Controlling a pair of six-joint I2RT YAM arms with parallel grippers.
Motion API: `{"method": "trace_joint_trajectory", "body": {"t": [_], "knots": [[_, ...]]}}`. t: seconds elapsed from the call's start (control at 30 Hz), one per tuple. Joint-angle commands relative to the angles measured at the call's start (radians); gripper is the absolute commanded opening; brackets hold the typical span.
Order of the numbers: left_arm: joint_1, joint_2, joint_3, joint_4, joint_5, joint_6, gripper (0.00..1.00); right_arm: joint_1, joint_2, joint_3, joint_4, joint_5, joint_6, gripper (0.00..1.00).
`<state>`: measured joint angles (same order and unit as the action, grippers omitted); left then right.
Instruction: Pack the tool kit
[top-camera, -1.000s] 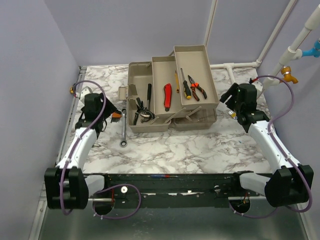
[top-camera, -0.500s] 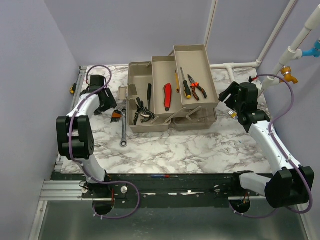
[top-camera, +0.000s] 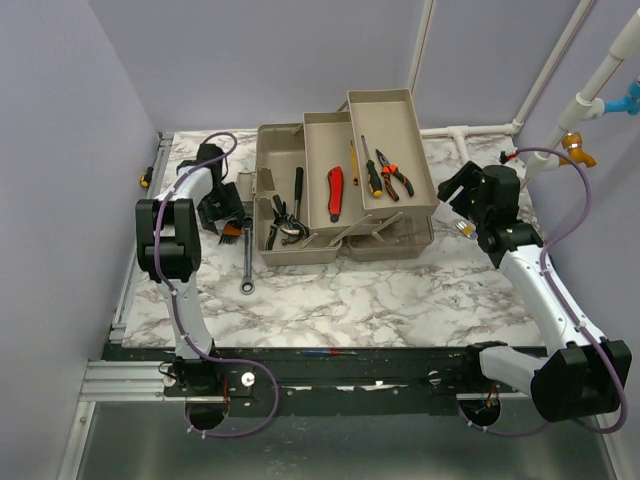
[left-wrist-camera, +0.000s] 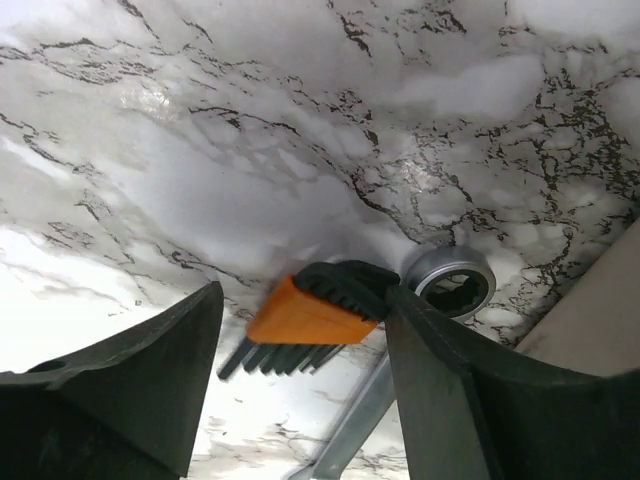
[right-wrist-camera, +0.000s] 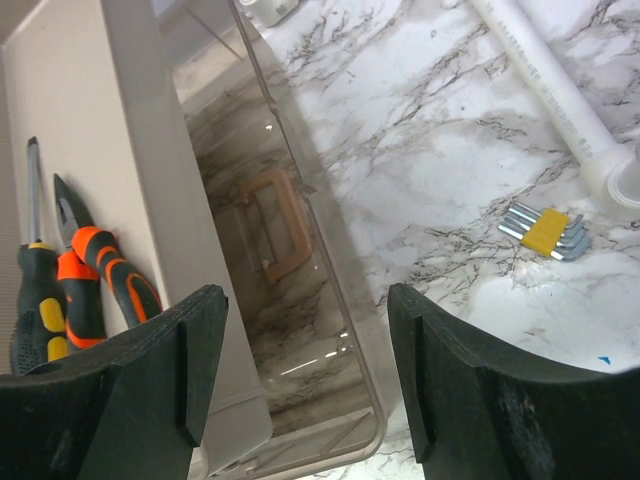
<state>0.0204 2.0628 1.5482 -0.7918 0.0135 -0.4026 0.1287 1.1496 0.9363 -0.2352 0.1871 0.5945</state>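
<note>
The tool kit (top-camera: 378, 95) stands open at the back of the table, its trays fanned out. They hold a red cutter (top-camera: 335, 193), a screwdriver (top-camera: 371, 175), orange-handled pliers (top-camera: 395, 175) and dark tools (top-camera: 283, 215). My left gripper (top-camera: 226, 218) is open and low over an orange hex key set (left-wrist-camera: 305, 315), which lies between its fingers (left-wrist-camera: 150, 380). A ratchet wrench (left-wrist-camera: 455, 280) lies beside the set. My right gripper (right-wrist-camera: 305, 300) is open and empty, above the smoky lid (right-wrist-camera: 290, 250) with its pink handle (right-wrist-camera: 275, 225).
The ratchet wrench (top-camera: 247, 255) stretches along the marble table left of the box. A yellow hex key set (right-wrist-camera: 548, 232) lies right of the lid, near a white pipe (right-wrist-camera: 550, 85). Purple walls close in both sides.
My left arm has swung from the table's left edge in toward the box and come down over the orange hex key set. Its jaws have narrowed slightly. The right arm has hardly moved.
</note>
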Motion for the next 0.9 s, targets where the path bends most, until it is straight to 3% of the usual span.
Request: {"method": "trace_joint_trajectory", "body": {"t": [0.0,0.2,0.23,0.57,0.6,0.67,0.87], "knots": [[-0.017,0.047,0.058,-0.134,-0.076,-0.01,0.6,-0.001,-0.037,0.006,0.024,-0.021,0.009,0.72],[-0.017,0.037,0.044,-0.131,-0.075,-0.003,0.09,-0.001,-0.042,0.013,0.02,-0.024,0.007,0.71],[-0.017,0.024,0.028,-0.119,-0.079,-0.005,0.04,-0.002,-0.039,0.013,0.02,-0.026,0.006,0.71],[-0.017,-0.241,-0.107,-0.004,-0.129,-0.065,0.0,-0.001,-0.045,0.016,0.013,-0.033,0.007,0.71],[-0.017,-0.363,-0.174,0.042,-0.143,-0.096,0.0,-0.001,-0.053,0.02,0.005,-0.03,0.002,0.71],[-0.017,-0.441,-0.208,0.064,-0.144,-0.11,0.0,-0.001,-0.061,0.02,0.004,-0.031,-0.001,0.71],[-0.073,-0.639,-0.269,0.18,0.072,-0.162,0.0,-0.002,-0.088,0.017,-0.004,-0.003,-0.001,0.7]]}}
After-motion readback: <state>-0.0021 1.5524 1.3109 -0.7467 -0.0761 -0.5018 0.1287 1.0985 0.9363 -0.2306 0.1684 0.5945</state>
